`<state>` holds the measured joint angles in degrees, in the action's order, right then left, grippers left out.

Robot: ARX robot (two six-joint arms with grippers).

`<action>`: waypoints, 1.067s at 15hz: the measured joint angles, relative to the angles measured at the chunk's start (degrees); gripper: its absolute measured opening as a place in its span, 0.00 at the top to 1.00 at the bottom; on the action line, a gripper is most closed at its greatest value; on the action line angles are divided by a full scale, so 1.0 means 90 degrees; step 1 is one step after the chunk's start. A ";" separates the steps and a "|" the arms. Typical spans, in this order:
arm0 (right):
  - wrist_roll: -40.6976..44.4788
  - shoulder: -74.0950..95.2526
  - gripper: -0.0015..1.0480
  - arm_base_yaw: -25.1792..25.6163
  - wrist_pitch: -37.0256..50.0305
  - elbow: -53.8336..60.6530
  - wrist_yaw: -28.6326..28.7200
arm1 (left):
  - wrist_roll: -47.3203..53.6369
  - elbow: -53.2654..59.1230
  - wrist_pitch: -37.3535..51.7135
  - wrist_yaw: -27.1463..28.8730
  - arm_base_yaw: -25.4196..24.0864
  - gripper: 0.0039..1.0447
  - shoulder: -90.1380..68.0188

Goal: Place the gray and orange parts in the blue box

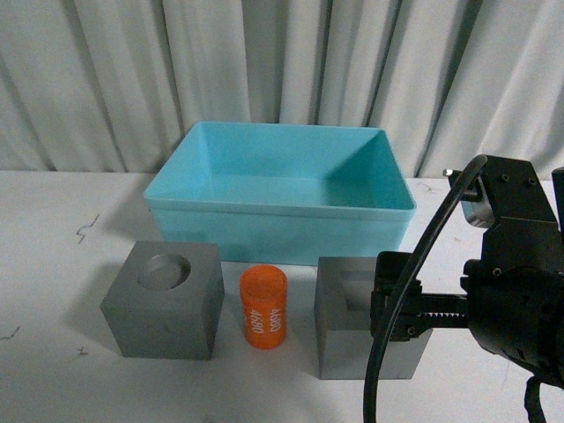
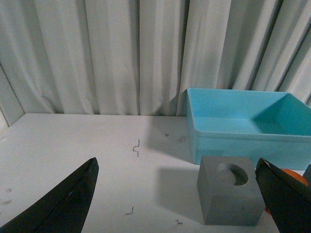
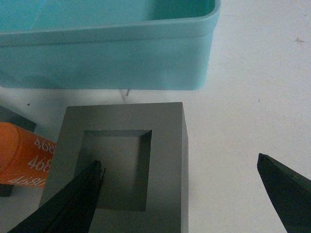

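Note:
The blue box (image 1: 282,233) stands open-topped and empty at the back middle of the table. In front of it lie a gray cube with a round recess (image 1: 163,300), the orange cylinder (image 1: 264,308) with white digits, and a gray cube with a rectangular recess (image 1: 348,317). My right gripper (image 1: 394,298) hangs open over the rectangular-recess cube (image 3: 165,145); one finger is above the recess, the other beyond the cube's side over the table. The left gripper (image 2: 176,162) is open, and the round-recess cube (image 2: 228,196) sits ahead of it near one finger.
The parts and box rest on a white table (image 1: 53,264) with small dark marks. A pale curtain (image 1: 88,79) closes off the back. In the right wrist view the orange cylinder (image 3: 24,155) lies close beside the cube.

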<state>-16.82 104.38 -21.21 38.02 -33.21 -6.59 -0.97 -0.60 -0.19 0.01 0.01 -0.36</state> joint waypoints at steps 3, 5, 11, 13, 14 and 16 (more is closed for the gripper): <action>-0.0044 0.0255 0.06 0.0073 0.0022 -0.0163 0.0017 | 0.0002 0.0000 0.0000 0.0000 0.0000 0.06 0.0000; -0.0109 0.0410 0.06 0.0117 0.0022 -0.0236 0.0022 | 0.0002 0.0000 0.0000 0.0000 -0.0002 0.06 -0.0002; -0.0347 0.0680 0.37 0.0155 0.0051 -0.0328 0.0053 | 0.0000 0.0000 -0.0002 0.0000 0.0000 0.06 0.0000; -0.0376 0.0680 0.60 0.0151 0.0073 -0.0338 0.0100 | 0.0002 0.0000 -0.0002 0.0000 0.0000 0.06 -0.0002; -0.0396 0.0670 0.75 0.0151 0.0104 -0.0338 0.0104 | 0.0002 0.0000 -0.0002 0.0000 0.0000 0.06 0.0000; -0.0391 0.0372 0.82 0.0211 0.0007 -0.0100 0.0036 | 0.0000 0.0000 -0.0002 0.0000 0.0000 0.06 0.0000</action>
<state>-20.34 107.72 -19.31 38.09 -34.11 -6.26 -0.97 -0.60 -0.21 0.01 0.01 -0.36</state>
